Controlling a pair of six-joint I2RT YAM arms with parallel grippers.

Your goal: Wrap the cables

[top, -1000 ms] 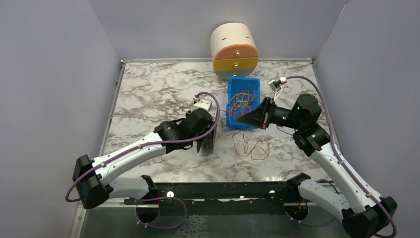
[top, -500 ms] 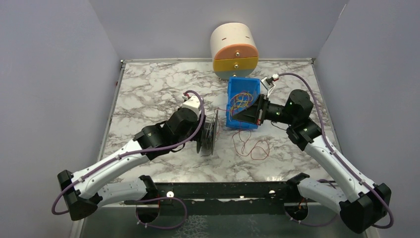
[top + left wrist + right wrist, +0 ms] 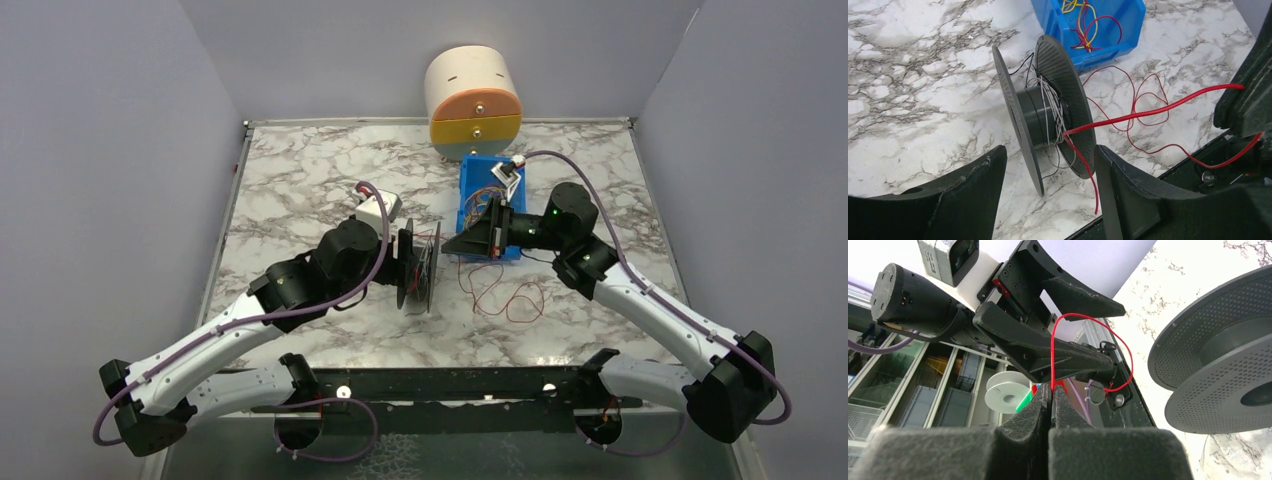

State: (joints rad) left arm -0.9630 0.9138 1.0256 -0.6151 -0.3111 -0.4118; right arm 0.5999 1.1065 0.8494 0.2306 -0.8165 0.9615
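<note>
We see a black spool [image 3: 420, 270] standing on its rim near the middle of the marble tabletop [image 3: 300, 180]. The left gripper [image 3: 1048, 152] is at the spool with its 2 fingers apart. The fingers are in the air, short of the spool, and only the loose end of the red cable is in the space between them. A bit of thin pale wire [image 3: 1049, 109] is wound around the middle of the spool.

The right gripper [image 3: 1052, 390] is just beside the spool, on the side toward the right edge of the tabletop. Its 2 fingers are pressed together, and they pinch the red cable [image 3: 1148, 112] between their tips. From that pinch the short loose end of the red cable goes through the air toward the left fingers. The rest of it lies in loose loops on the tabletop, between the spool and the right edge, closer to the near edge than the blue bin [image 3: 467, 195] is.

The blue bin sits toward the far edge, right of the middle, and the right arm reaches across it. In it lie coloured wires [image 3: 1081, 20], yellow and red. A round box [image 3: 473, 90] with an orange drawer and a yellow drawer stands at the far edge, just behind the bin.
</note>
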